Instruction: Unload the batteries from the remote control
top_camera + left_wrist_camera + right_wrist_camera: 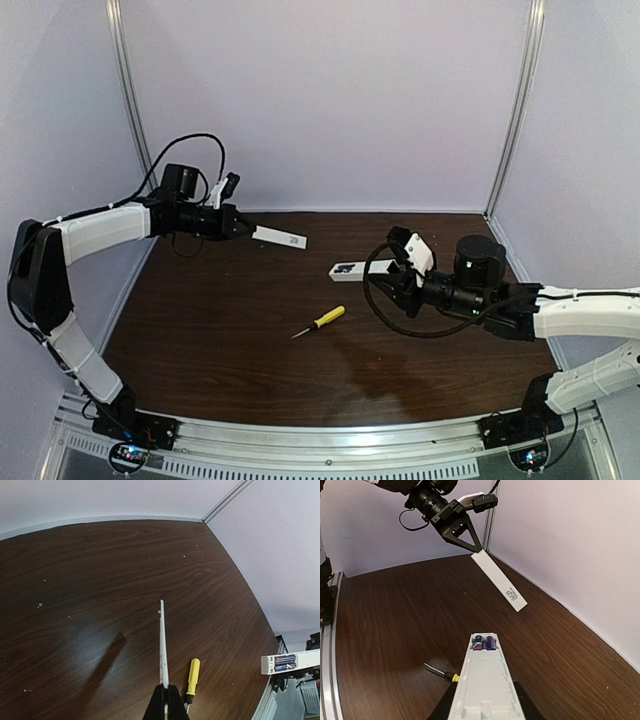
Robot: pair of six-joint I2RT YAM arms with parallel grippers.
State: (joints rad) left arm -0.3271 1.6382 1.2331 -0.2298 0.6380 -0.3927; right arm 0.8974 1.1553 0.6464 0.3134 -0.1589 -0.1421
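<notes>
Tilting the slim white remote control [482, 680] clamped in the right gripper [398, 268] could spill its purple cylindrical batteries [485, 642]; the left gripper [243, 229] pinches the thin white cover [282, 238].

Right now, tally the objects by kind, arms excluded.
remote control: 1
batteries: 2
cover strip: 1
screwdriver: 1
Total: 5

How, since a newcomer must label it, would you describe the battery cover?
Find the left gripper, over the table's far-left corner. The cover strip juts from it in mid-air. Unlike the thicker remote control, it is flat and thin, with dark print near its free end.
</notes>
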